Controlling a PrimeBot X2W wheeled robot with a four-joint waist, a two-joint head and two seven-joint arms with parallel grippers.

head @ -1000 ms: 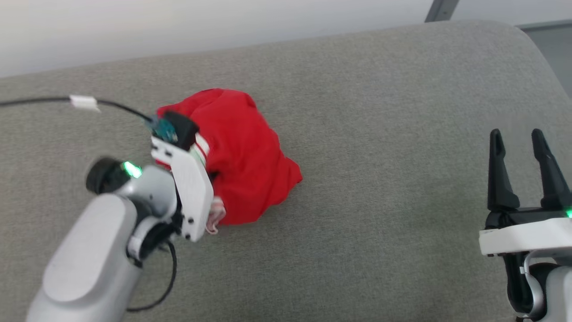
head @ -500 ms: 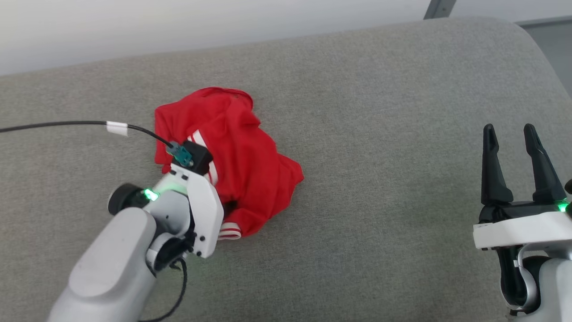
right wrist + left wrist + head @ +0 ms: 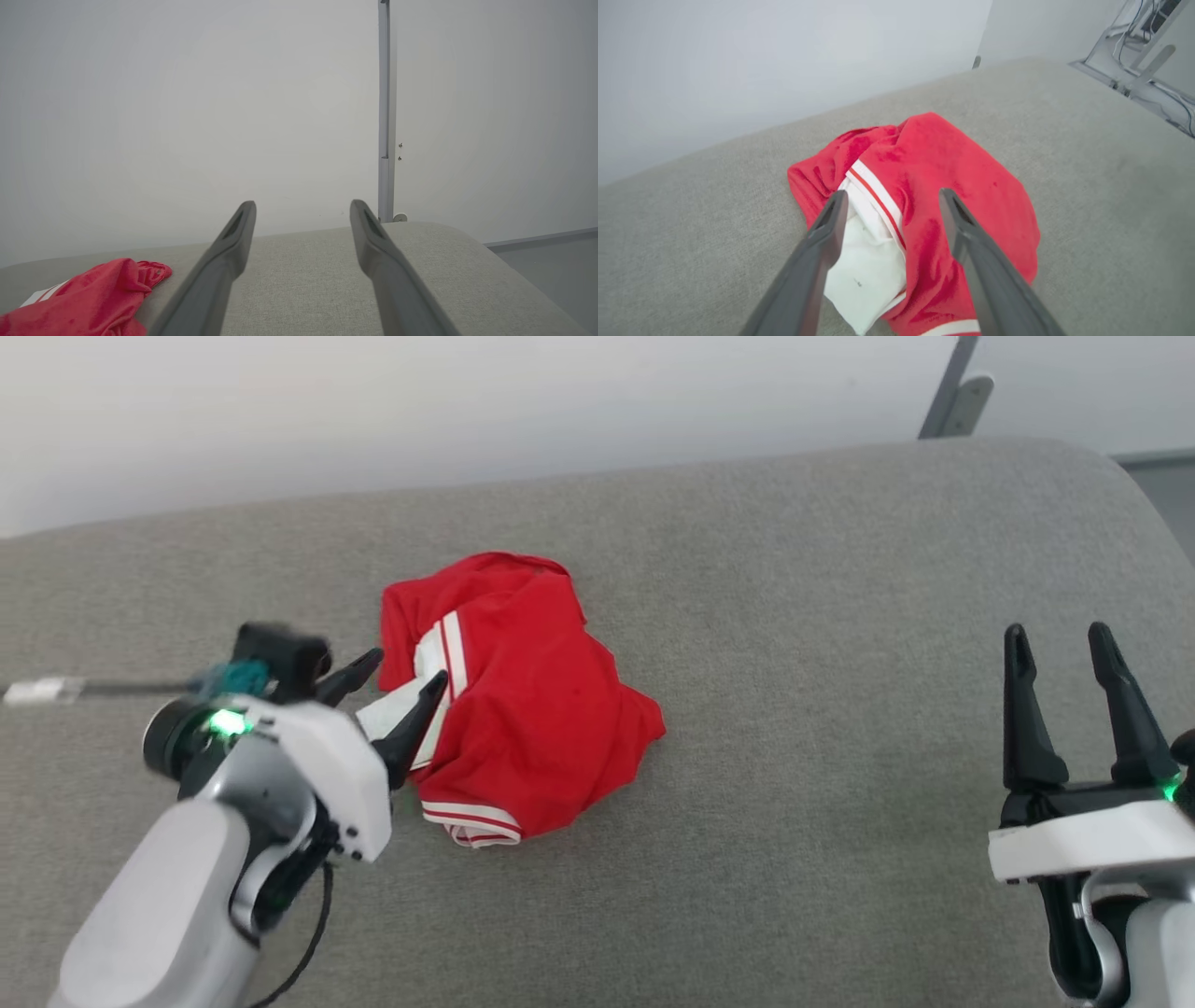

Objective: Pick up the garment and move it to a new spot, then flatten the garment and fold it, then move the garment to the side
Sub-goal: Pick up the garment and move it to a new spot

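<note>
The garment [image 3: 532,709], a red T-shirt with a white sleeve and red-and-white striped cuffs, lies crumpled in a heap on the grey cushion [image 3: 794,616]. My left gripper [image 3: 406,672] stands open just left of the heap, its fingers over the white sleeve and holding nothing. From the left wrist the garment [image 3: 934,177] sits right beyond the spread fingertips [image 3: 840,200], white sleeve between them. My right gripper [image 3: 1060,644] hangs open and empty far to the right. The right wrist view shows the garment [image 3: 88,298] at the lower left.
A pale wall runs behind the cushion's far edge. A metal stand leg [image 3: 948,401] rises at the back right. The cushion's rounded right end [image 3: 1130,513] drops off to the floor. A black cable [image 3: 56,691] trails from my left wrist.
My left gripper has opened and let go of the garment, then drawn back to the left. The garment still lies in a heap. The head camera has shifted. The right gripper stays open.
</note>
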